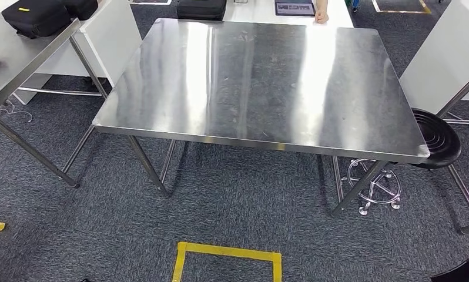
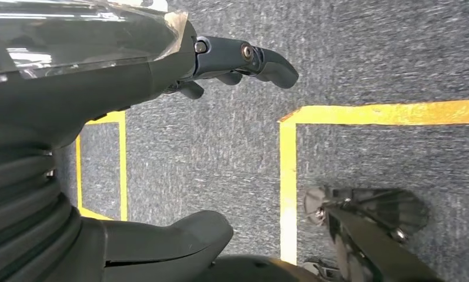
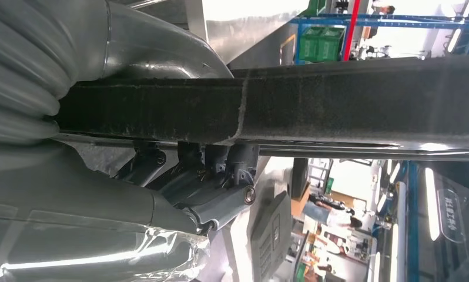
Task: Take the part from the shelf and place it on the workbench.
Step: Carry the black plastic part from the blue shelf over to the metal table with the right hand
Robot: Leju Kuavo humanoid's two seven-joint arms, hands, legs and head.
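the right hand (image 3: 208,176) clenched a long dark part (image 3: 338,100); the left hand (image 2: 220,64) hung released. the counter (image 1: 261,82), mid-frame, waited bare, so placing remained.

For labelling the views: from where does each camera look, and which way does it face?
Head view: high on the body, facing forward and down at the steel workbench and yellow floor tape.
Left wrist view: behind the left hand, facing down at carpet; shares such tape with the head view.
Right wrist view: behind the right hand, which grips a dark bar.
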